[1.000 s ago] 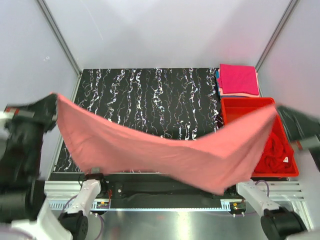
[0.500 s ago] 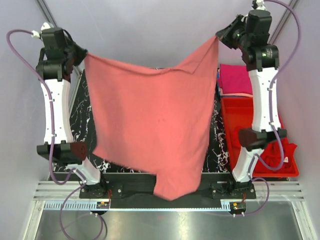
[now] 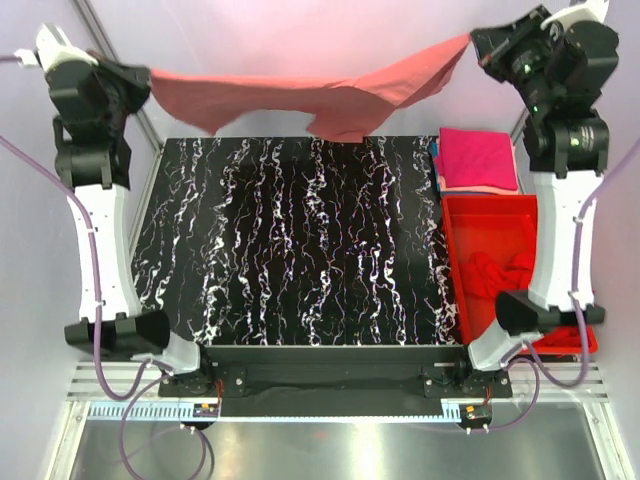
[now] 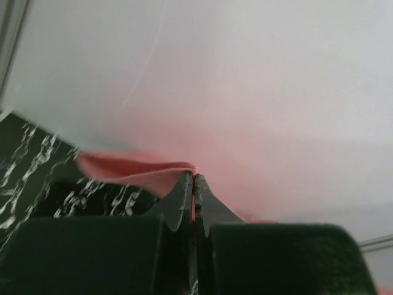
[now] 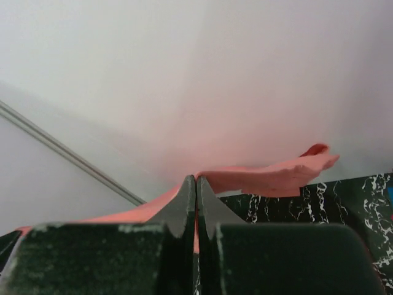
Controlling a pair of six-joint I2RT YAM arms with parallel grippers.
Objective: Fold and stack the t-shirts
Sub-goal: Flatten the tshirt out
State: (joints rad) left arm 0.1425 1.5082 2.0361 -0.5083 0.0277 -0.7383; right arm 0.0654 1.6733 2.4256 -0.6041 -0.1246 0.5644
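Soft salmon-pink tee [image 3: 300, 98] hung stretched, middle sagging, high over the far edge of the black marbled desk [image 3: 300, 250], w/ L end effector [image 3: 148, 82] & R end effector [image 3: 474, 42] each clamped tight on a corner. Folded magenta tee [image 3: 478, 158] lay at the far-right corner; crumpled red tee [image 3: 498, 272] sat in the red bin [image 3: 490, 222] beside it.

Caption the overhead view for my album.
A salmon-pink t-shirt hangs stretched between the left gripper and right gripper over the marbled table.
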